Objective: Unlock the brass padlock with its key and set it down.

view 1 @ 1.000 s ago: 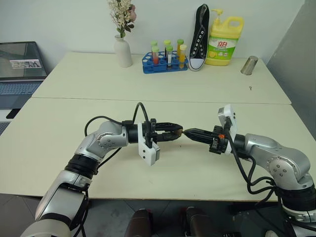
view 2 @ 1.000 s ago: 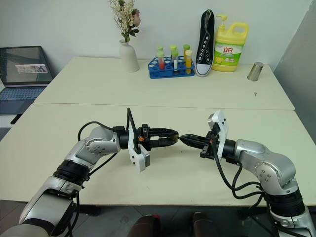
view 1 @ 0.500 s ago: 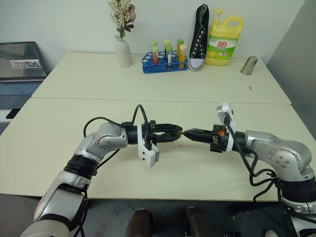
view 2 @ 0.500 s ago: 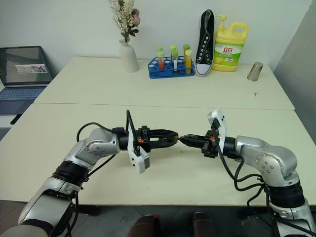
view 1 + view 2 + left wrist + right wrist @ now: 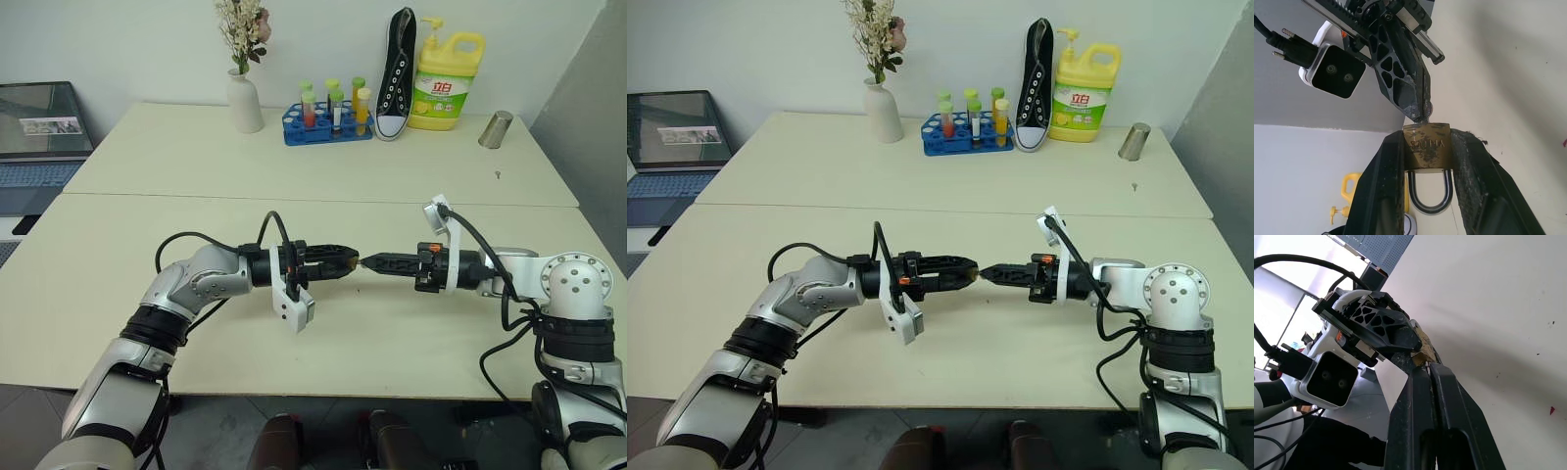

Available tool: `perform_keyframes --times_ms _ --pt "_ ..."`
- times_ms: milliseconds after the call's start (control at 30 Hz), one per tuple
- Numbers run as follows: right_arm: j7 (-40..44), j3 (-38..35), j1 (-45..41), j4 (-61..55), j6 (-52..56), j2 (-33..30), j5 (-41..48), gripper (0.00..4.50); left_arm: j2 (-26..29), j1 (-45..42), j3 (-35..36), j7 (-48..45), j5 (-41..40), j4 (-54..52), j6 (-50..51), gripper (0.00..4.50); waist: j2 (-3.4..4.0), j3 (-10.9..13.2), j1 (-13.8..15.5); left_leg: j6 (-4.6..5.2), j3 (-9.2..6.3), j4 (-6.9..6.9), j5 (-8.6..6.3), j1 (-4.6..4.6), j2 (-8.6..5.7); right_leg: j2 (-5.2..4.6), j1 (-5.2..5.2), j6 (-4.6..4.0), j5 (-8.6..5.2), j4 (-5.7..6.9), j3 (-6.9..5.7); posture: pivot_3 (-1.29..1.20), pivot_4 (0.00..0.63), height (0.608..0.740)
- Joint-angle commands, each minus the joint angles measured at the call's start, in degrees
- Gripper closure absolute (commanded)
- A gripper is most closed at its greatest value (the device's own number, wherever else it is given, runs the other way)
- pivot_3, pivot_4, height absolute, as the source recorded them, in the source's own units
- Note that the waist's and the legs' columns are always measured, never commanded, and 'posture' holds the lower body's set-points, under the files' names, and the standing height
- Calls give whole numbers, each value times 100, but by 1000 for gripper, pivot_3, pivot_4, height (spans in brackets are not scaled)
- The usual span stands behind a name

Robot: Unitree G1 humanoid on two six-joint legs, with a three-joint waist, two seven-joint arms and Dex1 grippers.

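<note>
The table (image 5: 118, 284) is lying under both arms, and the 2 grippers are meeting tip to tip above its near half, well clear of the surface. At the far edge a vase (image 5: 244, 101), a blue rack of tubes (image 5: 327, 125), a shoe (image 5: 397, 72) and a yellow bottle (image 5: 447, 80) are standing, all well apart from the work.

The left gripper (image 5: 345, 260) is pointing toward the right one, and its jaws are clamping the brass padlock (image 5: 1427, 148) by the 2 sides of its body. The shackle (image 5: 1428, 196) is looking seated in the body, with its bow pointing back toward the wrist, so I judge the lock is not yet open. The right gripper (image 5: 373, 261) is pressing its jaws fully together, and its tip is touching the keyhole end of the padlock. The key (image 5: 1428, 108) is showing as a small silvery bit just at this tip, but how deep it is sitting I cannot tell.

The step in hand seems to be the turning of the key. The next move is asking for an opening of the right jaws to let go of the key, while the left gripper is holding the body steady.
</note>
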Motion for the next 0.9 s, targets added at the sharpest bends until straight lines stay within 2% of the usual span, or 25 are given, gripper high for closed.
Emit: perform_keyframes --times_ms 33,200,367,467,533,567,600,667,733,867,900 --pt "-252 -186 -225 8 148 71 387 4500 50 -117 39 167 71 26 -31 3532 0 0 -3 0 0 0 0 0 0 0 -1 0 0 0 0 0 150 740" --pt "-547 -243 -256 126 180 124 624 4500 74 -124 11 261 126 64 -49 3532 0 0 -34 1 -1 -1 0 -2 1 0 -1 0 0 0 -1 0 150 740" --pt "-330 -93 -231 -251 -21 23 403 4500 86 -113 2 286 103 78 -24 3532 0 0 -52 1 -2 -1 0 -3 0 0 -2 0 0 -1 -2 0 150 740" --pt "93 214 -58 -798 -289 -205 27 3892 103 -97 -13 282 64 67 -2 3532 0 0 -70 1 -2 -2 0 -3 1 0 -3 1 0 -1 -2 0 150 740" --pt "359 444 58 -1192 -682 -355 -413 3266 104 -99 -19 282 42 73 36 3532 1 1 -79 1 -4 -4 -1 -4 -2 0 -5 1 -1 -1 -3 0 150 740" --pt "510 572 98 -1347 -890 -458 -661 2818 104 -100 -21 286 39 74 53 3532 1 1 -86 1 -5 -4 -1 -6 1 0 -5 2 -1 -3 -5 0 150 740" --pt "617 648 124 -1416 -1035 -517 -825 2618 106 -99 -22 288 34 72 61 3532 1 1 -90 1 -4 -4 -1 -5 0 1 -5 2 -1 -3 -5 0 150 740" --pt "1138 923 307 -1830 -1502 -906 -1327 2131 113 -96 -27 278 3 73 82 3532 1 1 -94 1 -4 -4 -1 -5 -1 1 -6 2 -1 -3 -5 0 150 740" --pt "1554 1131 500 -2158 -1927 -1235 -1754 1413 119 -92 -30 267 -27 72 98 3532 1 1 -91 1 -8 -3 -1 -6 -3 1 -6 3 -2 -3 -10 0 150 740" --pt "1832 1413 865 -2547 -2768 -1482 -2604 12 121 -105 -34 270 -41 60 124 3532 1 1 -100 1 -4 -3 -1 -5 -2 1 -6 5 -3 -4 -7 0 150 740" --pt "1679 1376 906 -2471 -2848 -1257 -2628 0 121 -115 -44 249 -83 66 129 3532 1 1 -99 1 -5 -3 -1 -5 -1 1 -6 22 -13 -3 -7 0 150 740"
